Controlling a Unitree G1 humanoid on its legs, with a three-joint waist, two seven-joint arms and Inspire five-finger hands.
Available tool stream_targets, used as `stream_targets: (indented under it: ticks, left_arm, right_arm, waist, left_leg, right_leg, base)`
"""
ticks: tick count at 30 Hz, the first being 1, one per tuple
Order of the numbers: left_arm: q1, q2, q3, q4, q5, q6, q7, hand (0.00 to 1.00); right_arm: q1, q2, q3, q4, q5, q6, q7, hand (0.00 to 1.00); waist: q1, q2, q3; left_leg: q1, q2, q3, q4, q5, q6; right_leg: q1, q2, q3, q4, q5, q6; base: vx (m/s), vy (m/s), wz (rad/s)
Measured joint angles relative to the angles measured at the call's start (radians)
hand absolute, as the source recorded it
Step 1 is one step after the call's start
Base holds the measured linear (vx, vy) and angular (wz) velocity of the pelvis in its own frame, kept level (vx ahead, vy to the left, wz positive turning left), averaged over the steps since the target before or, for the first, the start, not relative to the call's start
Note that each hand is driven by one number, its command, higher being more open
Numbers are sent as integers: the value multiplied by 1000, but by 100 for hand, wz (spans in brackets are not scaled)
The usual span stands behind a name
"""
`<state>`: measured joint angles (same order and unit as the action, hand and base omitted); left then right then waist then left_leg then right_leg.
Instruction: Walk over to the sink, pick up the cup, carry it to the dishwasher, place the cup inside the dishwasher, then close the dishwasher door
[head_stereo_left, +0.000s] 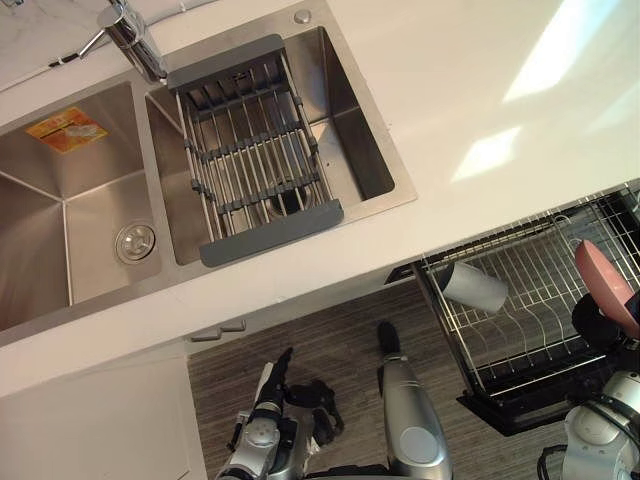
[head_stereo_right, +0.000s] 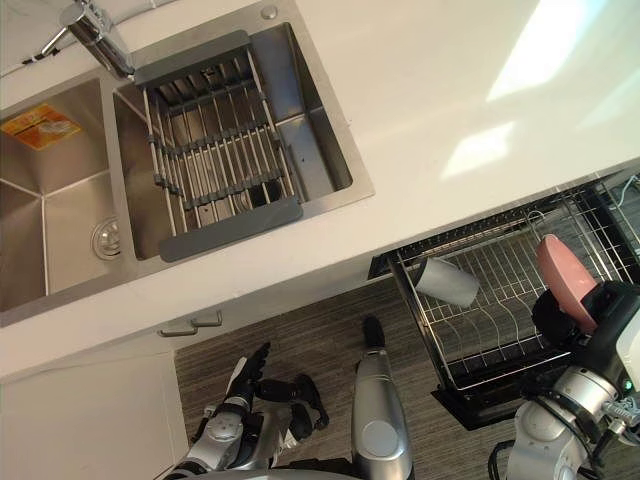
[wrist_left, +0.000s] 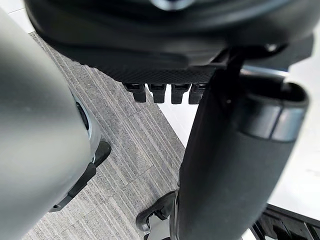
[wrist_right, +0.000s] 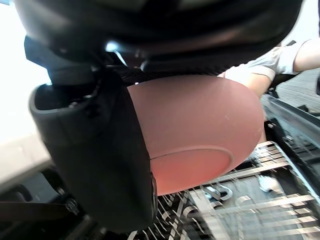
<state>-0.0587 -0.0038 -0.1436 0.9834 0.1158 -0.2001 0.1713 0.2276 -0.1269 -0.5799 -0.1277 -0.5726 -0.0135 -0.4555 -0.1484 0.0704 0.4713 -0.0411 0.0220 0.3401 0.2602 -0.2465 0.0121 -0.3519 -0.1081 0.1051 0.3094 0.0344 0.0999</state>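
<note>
Left eye view looks down on a white bench (head_stereo_left: 480, 90) with a patch of sunlight on it and a steel sink (head_stereo_left: 100, 130) set into it, above a floor (head_stereo_left: 300, 340) of grey-brown planks and white cupboards with two small handles (head_stereo_left: 218, 330). The sink has two basins and one chrome tap (head_stereo_left: 135, 35) between them at the back. The left basin holds a round drain (head_stereo_left: 135, 242) and an orange sticker (head_stereo_left: 66, 128) whose print is too small to read. One grey draining rack (head_stereo_left: 255, 150) spans the right basin. Below the bench edge on the right, the dishwasher's wire rack (head_stereo_left: 520, 235) stands pulled out. I count two cups. A grey cup (head_stereo_left: 475, 287) lies on its side in the rack's near corner, and a pink cup (wrist_right: 200, 135) is gripped in the right hand (wrist_right: 100, 150), fingers and thumb wrapped round it, held above the wire rack and apart from the grey one. The left hand (head_stereo_right: 290, 395) hangs low over the floor, its fingers loose and holding nothing. In the right wrist view, a person's arm in a pale sleeve (wrist_right: 272, 67) shows beyond the pink cup.
</note>
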Motion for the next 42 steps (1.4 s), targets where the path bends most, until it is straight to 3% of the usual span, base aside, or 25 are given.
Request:
stream_targets:
  ticks: [13, 23, 40, 41, 42]
  left_arm:
    - [-20, -7, 11, -3, -21, -12, 5, 100]
    - [-43, -38, 28, 0, -22, -11, 6, 100]
    - [-49, -45, 60, -3, -22, -6, 21, 100]
    - [-49, -45, 60, -4, -22, -5, 21, 100]
    - [-49, -45, 59, -5, -22, -5, 21, 100]
  right_arm:
    - [-138, -97, 30, 196, 42, 13, 0, 0]
    - [-144, -97, 67, 235, 119, 30, -2, 0]
    - [-177, -92, 22, 279, 120, 81, -19, 0]
    - [-186, -93, 7, 289, 121, 86, -21, 100]
    - [-189, -93, -4, 294, 123, 87, -22, 100]
  waist:
    - [17, 8, 15]
    - [51, 20, 21]
    - [66, 24, 19]
    - [67, 24, 19]
    - [70, 24, 19]
  left_leg:
    - [-61, 3, 19, 81, -39, 6]
    - [-90, 30, 28, 147, -74, 2]
    - [-115, 53, 60, 217, -114, -3]
    - [-116, 57, 67, 224, -117, -3]
    - [-117, 62, 74, 231, -120, -3]
  right_leg:
    - [-68, -2, 24, 65, -20, 6]
    - [-89, 12, 22, 101, -35, 0]
    - [-124, 5, 10, 176, -69, -3]
    - [-124, 4, 8, 182, -72, -2]
    - [-125, 4, 6, 185, -73, -3]
  base:
    - [-2, -19, -2]
    - [8, -28, -2]
    - [1, 0, 0]
    - [0, 0, 0]
    - [-5, -11, 4]
